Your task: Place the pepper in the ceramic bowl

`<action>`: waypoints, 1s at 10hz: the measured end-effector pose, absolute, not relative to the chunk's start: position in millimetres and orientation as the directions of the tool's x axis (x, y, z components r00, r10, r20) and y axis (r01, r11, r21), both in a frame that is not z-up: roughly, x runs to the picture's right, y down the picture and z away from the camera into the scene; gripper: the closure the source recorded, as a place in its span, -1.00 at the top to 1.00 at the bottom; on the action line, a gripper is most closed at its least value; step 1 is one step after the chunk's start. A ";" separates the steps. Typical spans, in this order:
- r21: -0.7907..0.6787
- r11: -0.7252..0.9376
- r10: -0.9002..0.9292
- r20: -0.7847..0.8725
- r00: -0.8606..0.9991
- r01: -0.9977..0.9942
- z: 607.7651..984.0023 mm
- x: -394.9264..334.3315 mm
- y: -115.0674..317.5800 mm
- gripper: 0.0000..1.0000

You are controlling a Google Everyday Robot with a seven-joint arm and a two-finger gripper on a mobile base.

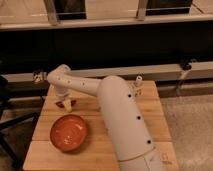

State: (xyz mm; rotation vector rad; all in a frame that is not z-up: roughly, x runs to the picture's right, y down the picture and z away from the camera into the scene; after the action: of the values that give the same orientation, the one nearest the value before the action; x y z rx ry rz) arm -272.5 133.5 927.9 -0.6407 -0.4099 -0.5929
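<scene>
The white arm [117,107] reached out across the wooden tabletop [150,112], bent at its elbow near the far left corner and dropping down from there. The tool [65,103] hung low over the tabletop, just beyond the ceramic bowl [68,132] on its far side, close to the wood. Something small and dark red showed right at the tool's tip, and that looked like the pepper [61,104], sitting beside a pale yellowish bit; whether the tool was pinching it or merely standing over it, I could not tell, and the spread of the tool was not readable either. The ceramic bowl sat on the near left part of the tabletop, glossy orange-red, and the pepper lay outside it, just past its far rim. Well away from the bowl, at the tabletop's far right edge, stood a small white cup-like thing [138,82], partly behind the arm. Beyond the tabletop, far from the bowl, ran a dark wall [125,45] with a pale ledge.
</scene>
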 end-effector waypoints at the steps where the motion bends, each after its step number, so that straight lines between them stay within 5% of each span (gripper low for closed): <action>1: -0.432 0.648 -0.385 0.525 0.759 0.627 927.7 -272.9 133.1 0.60; 10: -0.430 0.647 -0.381 0.532 0.756 0.630 930.3 -274.3 132.3 0.60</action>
State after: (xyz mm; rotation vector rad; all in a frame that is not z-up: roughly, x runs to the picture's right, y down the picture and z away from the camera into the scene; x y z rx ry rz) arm -274.3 132.3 930.3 -0.6410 -0.4191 -0.5942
